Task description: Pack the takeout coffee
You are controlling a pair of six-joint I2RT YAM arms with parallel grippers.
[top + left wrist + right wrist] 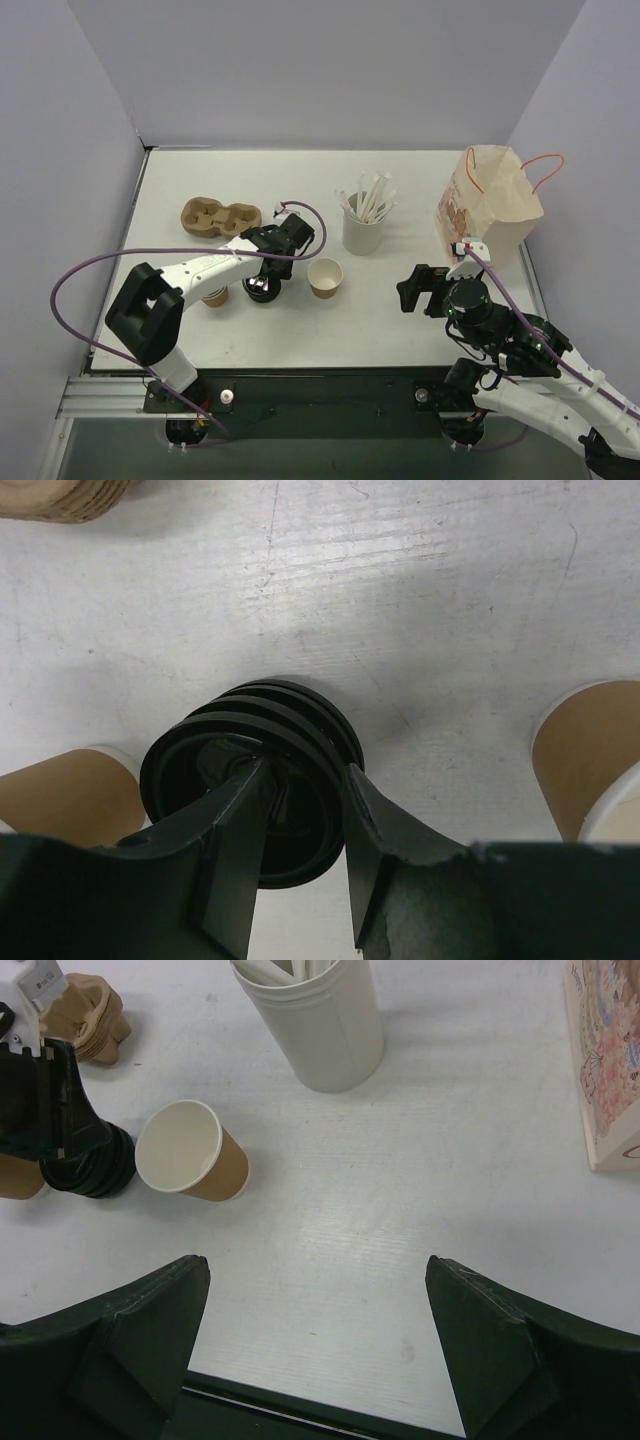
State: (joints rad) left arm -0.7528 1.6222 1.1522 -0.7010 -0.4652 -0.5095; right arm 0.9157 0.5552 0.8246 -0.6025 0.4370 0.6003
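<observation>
No lidded takeout coffee shows in any view. A stack of loose black lids (300, 720) rests on the white table (400, 180). My left gripper (306, 770) is down over it, partly open and closing. One finger is inside the top lid and the other stands at its outer rim. A lidless tan cup (325, 277) stands just right of the lids, and another tan cup (214, 296) sits to their left, half under the left arm. My right gripper (318, 1265) hovers wide open over bare table near the front edge, holding nothing.
A paper bag (495, 200) with orange handles stands at the back right. A white holder of stirrers (363, 232) is mid-table. A moulded cardboard cup carrier (220, 215) lies at the back left, behind the left arm.
</observation>
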